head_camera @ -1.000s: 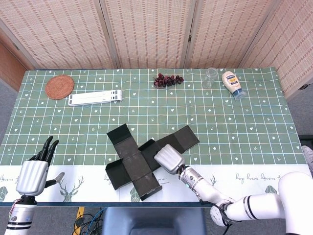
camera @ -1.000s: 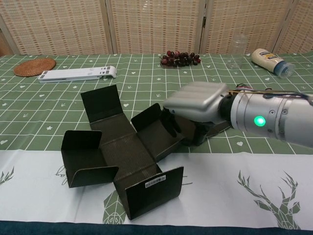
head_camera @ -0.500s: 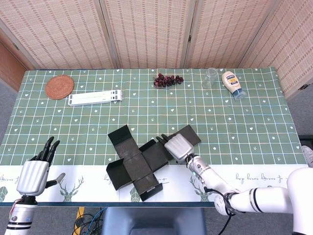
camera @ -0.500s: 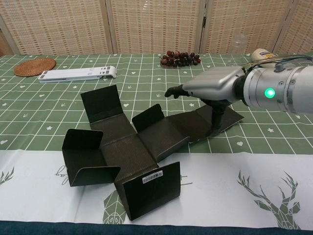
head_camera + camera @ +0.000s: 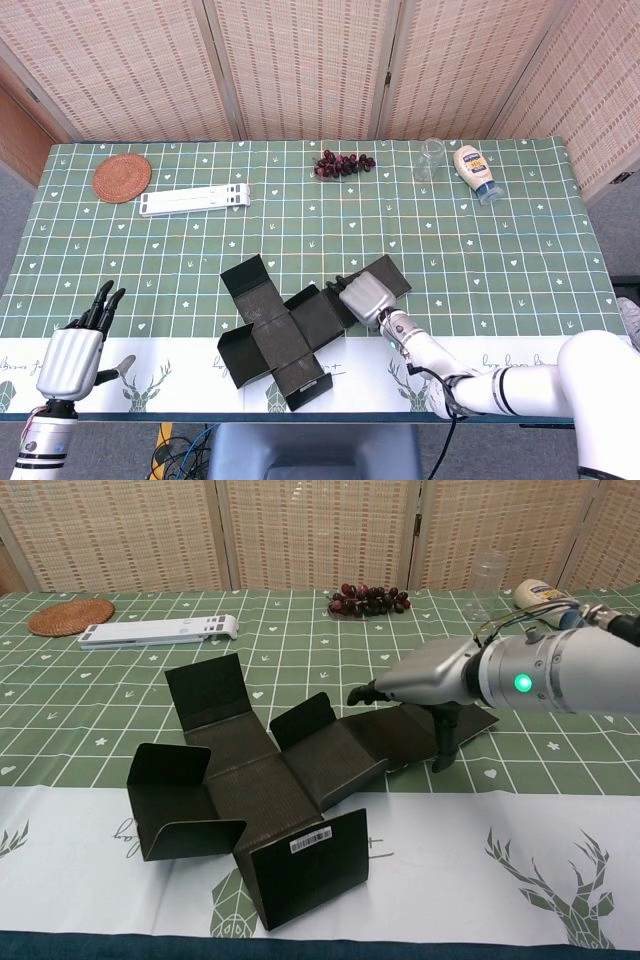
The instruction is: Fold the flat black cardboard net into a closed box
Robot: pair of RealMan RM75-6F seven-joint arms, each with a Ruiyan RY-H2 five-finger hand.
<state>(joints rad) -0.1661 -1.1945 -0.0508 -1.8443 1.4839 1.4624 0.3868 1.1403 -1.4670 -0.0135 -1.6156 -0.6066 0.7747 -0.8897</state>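
Observation:
The black cardboard net (image 5: 290,325) (image 5: 262,772) lies spread on the table near its front edge, several flaps standing partly up and one front flap bearing a white label (image 5: 308,844). My right hand (image 5: 364,297) (image 5: 432,672) hovers over the net's long right flap (image 5: 420,725). Its fingers (image 5: 360,693) stretch out leftward above the card, and its thumb (image 5: 443,742) points down at the flap's front edge. It grips nothing. My left hand (image 5: 72,358) shows only in the head view, at the front left corner, fingers straight and apart, holding nothing.
Along the back of the table are a woven coaster (image 5: 122,177), a white folded stand (image 5: 195,200), grapes (image 5: 343,163), a clear glass (image 5: 430,158) and a mayonnaise bottle (image 5: 476,172). A white deer-print strip (image 5: 520,870) runs along the front edge.
My right hand has drawn back from the net's centre to above the right flap and spread its fingers. The right flap now lies flatter. The left hand has barely shifted.

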